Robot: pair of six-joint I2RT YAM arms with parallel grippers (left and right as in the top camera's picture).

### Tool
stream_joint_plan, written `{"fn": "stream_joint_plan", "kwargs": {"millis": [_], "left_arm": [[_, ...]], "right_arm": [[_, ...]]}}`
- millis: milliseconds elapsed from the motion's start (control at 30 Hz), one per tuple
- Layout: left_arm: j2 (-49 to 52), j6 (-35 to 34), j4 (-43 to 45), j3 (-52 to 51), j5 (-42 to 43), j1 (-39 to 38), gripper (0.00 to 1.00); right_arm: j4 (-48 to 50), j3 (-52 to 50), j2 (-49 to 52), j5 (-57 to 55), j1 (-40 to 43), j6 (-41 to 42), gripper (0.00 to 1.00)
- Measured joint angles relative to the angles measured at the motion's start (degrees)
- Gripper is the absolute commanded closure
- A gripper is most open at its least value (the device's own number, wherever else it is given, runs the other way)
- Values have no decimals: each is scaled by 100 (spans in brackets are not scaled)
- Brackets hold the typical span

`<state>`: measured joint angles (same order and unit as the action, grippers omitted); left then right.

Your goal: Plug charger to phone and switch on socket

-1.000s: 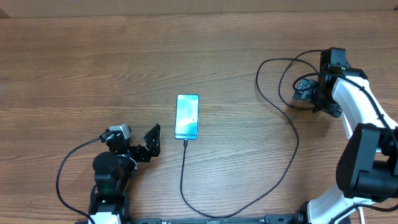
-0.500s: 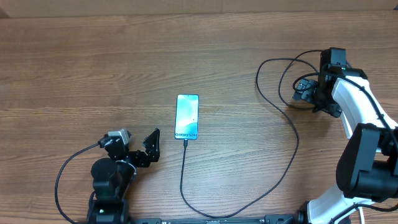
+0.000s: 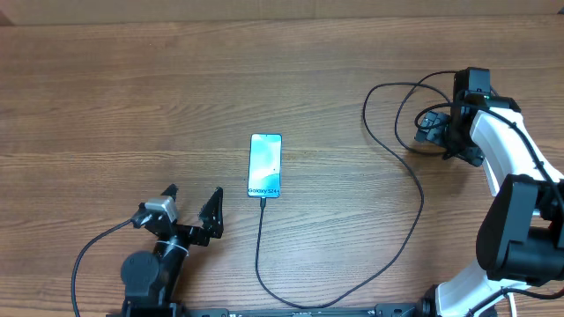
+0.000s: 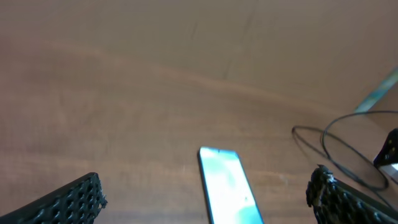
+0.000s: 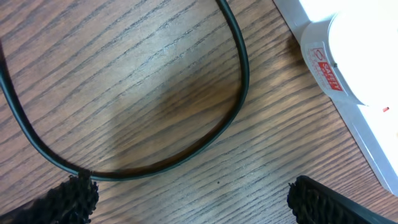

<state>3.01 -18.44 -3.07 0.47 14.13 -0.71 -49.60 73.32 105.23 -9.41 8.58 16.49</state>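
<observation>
- Overhead view shows the phone (image 3: 265, 165) lying flat near the middle of the table (image 3: 132, 70), screen up and lit pale blue-white. It is a slim rectangle with a dark rim and rounded corners.
- The charger (image 5: 244, 74) is a thin black cable, smooth and round. Its end meets the lower short edge of the phone. From there it runs toward the near table edge, bends wide to the right and rises to a loose loop beside the right arm. I judge the plug-in step is done, though the tip is too small to check.
- The socket (image 5: 364, 68) shows only in the right wrist view, as a smooth white plastic body with a red printed label (image 5: 324, 62). The charger curves past just beside it. No rocker switch is visible, so I cannot tell if it is on. Switching it seems to be the part that is left.
- The right gripper (image 5: 186, 202) hangs low over the wood near the socket, jaws spread wide, nothing gripped. Its pads are black with a fine ribbed grid.
- The left gripper (image 3: 192, 202) stands apart to the left of the phone, also spread wide and holding nothing.
- The table is matte brown wood grain, with streaks running left to right.
</observation>
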Motion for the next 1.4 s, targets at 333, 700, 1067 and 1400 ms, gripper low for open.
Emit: {"fn": "stream_joint_plan", "kwargs": {"millis": [333,700,1067,1400], "left_arm": [[-203,1003,-11,0,-31,0,0],[-203,1357,-11,0,-66,0,0],[-203,1421,-11,0,-68,0,0],[-203,1421,-11,0,-66,0,0]], "right_arm": [[4,0,0,-2,0,-4,0],[4,0,0,-2,0,-2,0],[2,0,0,-2,0,-4,0],[2,0,0,-2,0,-2,0]]}}
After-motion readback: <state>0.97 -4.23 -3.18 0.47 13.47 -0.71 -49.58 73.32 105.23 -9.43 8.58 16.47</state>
